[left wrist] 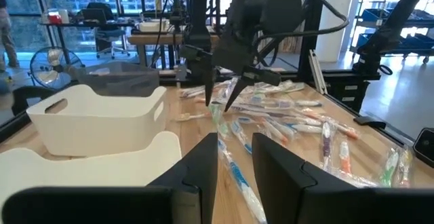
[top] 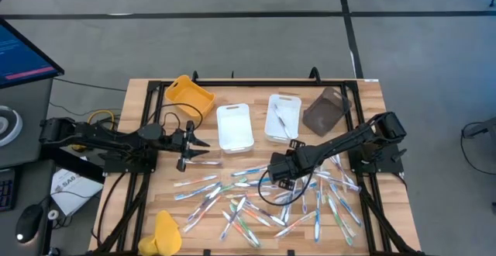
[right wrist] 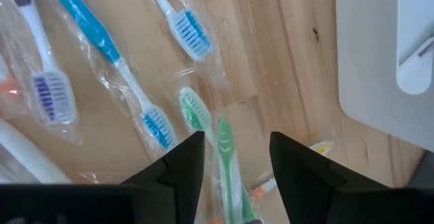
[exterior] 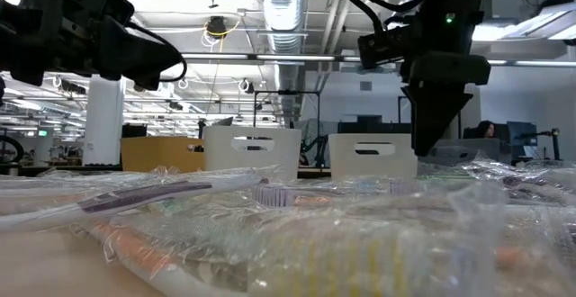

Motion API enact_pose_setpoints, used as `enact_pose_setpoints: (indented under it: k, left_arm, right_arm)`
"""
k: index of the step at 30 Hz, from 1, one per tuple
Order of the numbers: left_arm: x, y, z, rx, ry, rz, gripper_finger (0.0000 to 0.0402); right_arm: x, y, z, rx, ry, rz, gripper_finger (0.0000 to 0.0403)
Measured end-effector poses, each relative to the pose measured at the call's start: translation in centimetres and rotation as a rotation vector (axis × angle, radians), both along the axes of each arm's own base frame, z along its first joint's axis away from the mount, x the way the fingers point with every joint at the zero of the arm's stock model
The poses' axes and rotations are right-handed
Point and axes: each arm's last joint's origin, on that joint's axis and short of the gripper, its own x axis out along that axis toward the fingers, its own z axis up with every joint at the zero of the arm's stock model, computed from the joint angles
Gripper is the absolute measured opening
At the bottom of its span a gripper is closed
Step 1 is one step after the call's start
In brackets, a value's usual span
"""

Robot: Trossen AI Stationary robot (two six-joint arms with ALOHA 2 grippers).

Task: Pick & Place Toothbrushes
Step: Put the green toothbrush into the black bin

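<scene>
Your right claw (top: 273, 168) hangs over the middle of the wooden bench (top: 139, 93), at the far edge of the scattered toothbrushes (top: 256, 205), just in front of the two white trays. Its fingers (right wrist: 178, 161) stand parted, with a gap between them. In its wrist view a green toothbrush (right wrist: 229, 166) in a clear wrapper lies straight in that gap, but you cannot tell whether the fingers touch it. Beside it lie a second green-headed brush and two blue toothbrushes (right wrist: 102, 41), all wrapped and flat on the wood.

Your left claw (top: 194, 143) sits out at the left side of the bench, in front of the yellow tray (top: 188, 95). Its fingers (left wrist: 200, 166) are set fairly narrow. From above, a wrapped toothbrush (top: 203, 163) lies just below its tips; it is not gripped.

The toothbrushes spread in a loose heap across the front and right half of the bench, many crossing one another. One lies inside the right white tray (top: 283, 118). The left white tray (top: 234, 126) sits beside it, and a dark tray (top: 325, 110) stands tilted further right. A yellow thing (top: 166, 233) rests at the front left corner.
</scene>
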Motion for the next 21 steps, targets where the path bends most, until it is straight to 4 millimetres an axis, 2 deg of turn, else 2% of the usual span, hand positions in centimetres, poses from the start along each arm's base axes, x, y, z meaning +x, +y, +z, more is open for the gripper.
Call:
enact_pose_setpoints:
  k: [10,21]
  left_arm:
    - [0.0,0.0,-0.2,-0.022,0.021,0.001,0.0086]
    - [0.0,0.0,-0.2,-0.020,0.025,0.001,0.0086]
  right_arm:
    - [-1.2,-0.3,-2.1,-0.011,0.043,0.001,0.0162]
    - [-1.6,-0.5,-3.3,-0.003,0.025,-0.018,0.0160]
